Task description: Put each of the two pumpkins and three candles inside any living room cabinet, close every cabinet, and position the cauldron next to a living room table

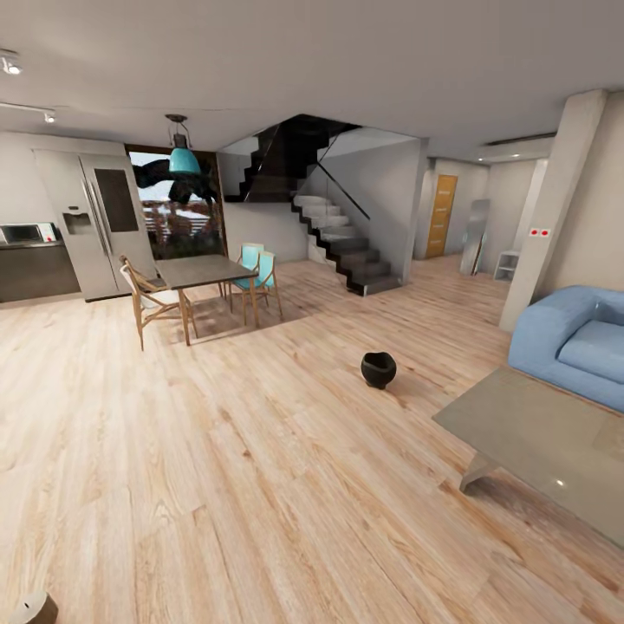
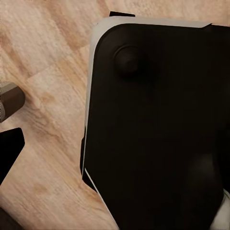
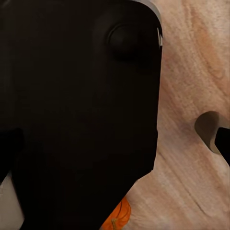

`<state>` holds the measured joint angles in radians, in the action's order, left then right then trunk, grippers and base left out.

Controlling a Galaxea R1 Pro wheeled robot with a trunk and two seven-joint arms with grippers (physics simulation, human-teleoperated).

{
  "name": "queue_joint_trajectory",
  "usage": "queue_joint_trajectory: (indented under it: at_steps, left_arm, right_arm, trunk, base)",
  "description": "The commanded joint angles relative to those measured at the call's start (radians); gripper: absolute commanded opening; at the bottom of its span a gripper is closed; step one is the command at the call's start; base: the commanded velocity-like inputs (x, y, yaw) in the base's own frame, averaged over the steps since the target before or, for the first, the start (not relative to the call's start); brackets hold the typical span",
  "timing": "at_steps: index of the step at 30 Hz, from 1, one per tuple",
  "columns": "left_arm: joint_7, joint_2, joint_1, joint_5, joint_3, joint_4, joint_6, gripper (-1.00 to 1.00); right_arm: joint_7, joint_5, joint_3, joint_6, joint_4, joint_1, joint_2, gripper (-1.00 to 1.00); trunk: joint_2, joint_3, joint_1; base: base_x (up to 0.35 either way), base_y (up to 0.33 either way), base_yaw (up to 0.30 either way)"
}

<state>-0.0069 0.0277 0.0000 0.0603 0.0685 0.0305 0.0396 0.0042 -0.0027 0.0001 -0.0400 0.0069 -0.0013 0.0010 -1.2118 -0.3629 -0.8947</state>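
Down by our own base, both wrist cameras look at the plank floor (image 2: 48,57) past a dark body panel, arms seemingly tucked for driving, so we cannot tell how far either set of fingers is open or whether they hold anything. An orange pumpkin (image 3: 117,216) peeks out beside that panel in the right wrist view, which the head view misses. Farther out, the head view gives us the black cauldron (image 1: 378,369) alone on the floor, near but apart from the grey surface (image 1: 529,425), likely needing a nudge closer.
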Motion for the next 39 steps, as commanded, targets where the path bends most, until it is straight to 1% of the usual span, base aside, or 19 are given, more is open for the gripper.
queue_joint_trajectory:
  at_steps: [1,32,39]
  left_arm:
    - [-0.001,0.0,0.0,0.006,0.006,0.0,0.002,1.0]
    - [-0.001,0.0,0.0,0.006,0.005,0.0,0.002,1.0]
    - [-0.001,0.0,0.0,0.006,0.006,0.0,0.002,1.0]
  right_arm:
    - [0.0,0.0,0.0,-0.004,0.001,0.0,0.0,1.0]
    - [-0.001,0.001,0.0,-0.004,0.001,0.0,0.0,1.0]
    - [-0.001,0.001,0.001,-0.004,0.001,0.0,0.001,1.0]
  trunk:
    - [0.007,0.003,0.004]
    - [0.224,0.1,0.123]
    - [0.273,0.122,0.15]
  base:
    - [0.0,0.0,0.0]
    - [0.0,0.0,0.0]
    - [0.0,0.0,0.125]
